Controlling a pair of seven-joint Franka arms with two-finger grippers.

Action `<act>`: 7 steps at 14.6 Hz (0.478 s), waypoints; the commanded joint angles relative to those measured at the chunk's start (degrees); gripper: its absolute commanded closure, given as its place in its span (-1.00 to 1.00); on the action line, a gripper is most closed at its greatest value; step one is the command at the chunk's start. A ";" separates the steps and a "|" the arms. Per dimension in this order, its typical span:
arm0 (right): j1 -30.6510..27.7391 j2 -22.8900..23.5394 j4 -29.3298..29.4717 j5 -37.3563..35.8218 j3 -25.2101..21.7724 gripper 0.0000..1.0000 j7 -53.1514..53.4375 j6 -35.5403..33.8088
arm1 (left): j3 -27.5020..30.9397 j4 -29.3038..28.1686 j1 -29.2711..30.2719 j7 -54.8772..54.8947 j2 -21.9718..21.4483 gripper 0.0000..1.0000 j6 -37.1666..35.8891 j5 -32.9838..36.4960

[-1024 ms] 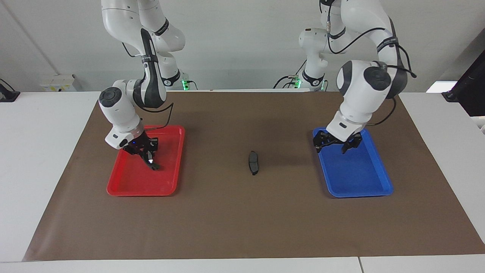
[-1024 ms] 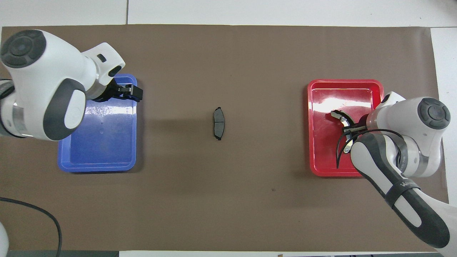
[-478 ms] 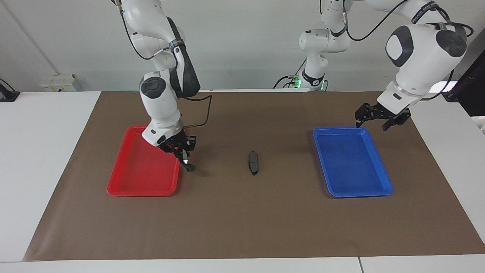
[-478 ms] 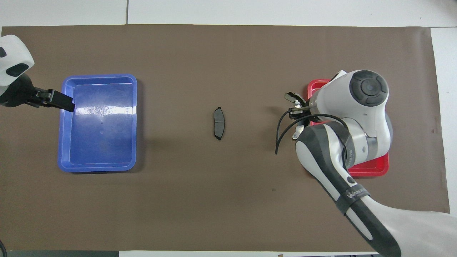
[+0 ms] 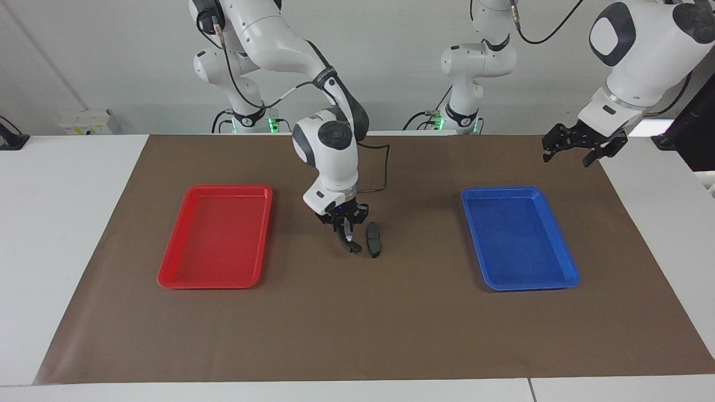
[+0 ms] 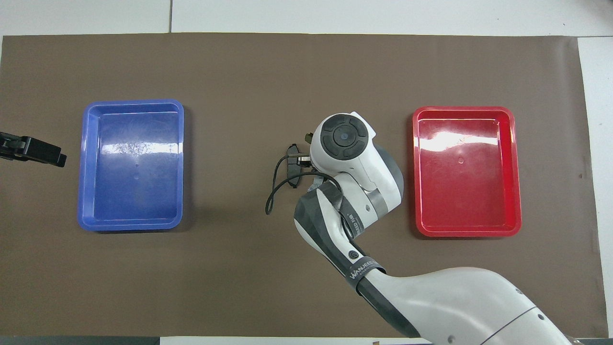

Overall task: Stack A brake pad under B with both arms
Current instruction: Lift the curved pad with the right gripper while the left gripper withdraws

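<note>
- Carrying B (image 5: 347, 239), the right gripper (image 5: 343, 226) hangs low over the brown mat, its fingers clamped on the long black crescent, whose silver-patched tip pokes out below the fingertips.
- Just beside those fingertips, toward the left arm's end of the table, the A brake pad (image 5: 373, 239) lies flat on the mat, midway between the two trays; the crescent does not appear to touch it yet.
- The crescent seems to be held by its middle so that it hangs lengthwise along the short grey pad, ready, I judge, to be set on top, which would leave A underneath as the task asks.
- The left gripper (image 5: 581, 146) waits in the air off the blue tray (image 5: 564, 262), over the mat's edge at the left arm's end, fingers apart and holding nothing.
- The red tray (image 5: 179, 268) has nothing in it, and neither does the blue one.
- A brown mat (image 5: 357, 335) covers most of a white table (image 5: 67, 223); a plain pale wall rises past the arm bases.
</note>
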 commanded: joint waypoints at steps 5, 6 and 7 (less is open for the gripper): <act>3.09 3.12 2.96 -0.83 -0.17 1.00 3.09 2.23 | -0.56 -1.98 1.46 0.65 -1.34 -0.98 0.92 0.76; 3.18 3.38 2.96 -0.83 -0.17 1.00 3.09 2.84 | -0.56 -1.98 1.46 0.30 -1.33 -0.98 1.36 0.76; 3.27 3.56 2.96 -0.91 -0.17 1.00 3.09 3.19 | -0.56 -1.98 1.46 0.12 -1.33 -0.98 1.63 0.76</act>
